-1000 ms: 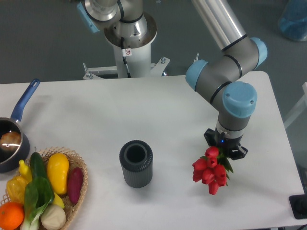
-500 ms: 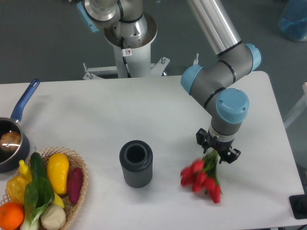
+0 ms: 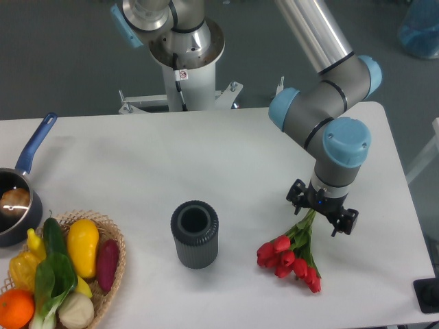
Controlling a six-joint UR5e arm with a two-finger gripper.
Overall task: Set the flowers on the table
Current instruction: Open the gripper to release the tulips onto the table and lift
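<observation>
The flowers [image 3: 291,257], red tulip buds on green stems, lie on the white table [image 3: 206,164] at the front right, with the buds pointing toward the front edge. Their stem ends run up between the jaws of my gripper [image 3: 319,210], which points down just behind them. The gripper looks open, with the stems let go, but its black body partly hides them. The buds rest on the tabletop to the right of the dark ribbed vase [image 3: 195,234].
The vase stands upright and empty at the front centre. A wicker basket [image 3: 103,236] of vegetables sits at the front left corner, and a blue-handled pan [image 3: 19,199] is at the left edge. The robot base [image 3: 185,62] stands behind the table.
The bunch went from hanging bunched under the gripper to lying stretched out on the table. The gripper tilted, dipped left, then shifted back to the right.
</observation>
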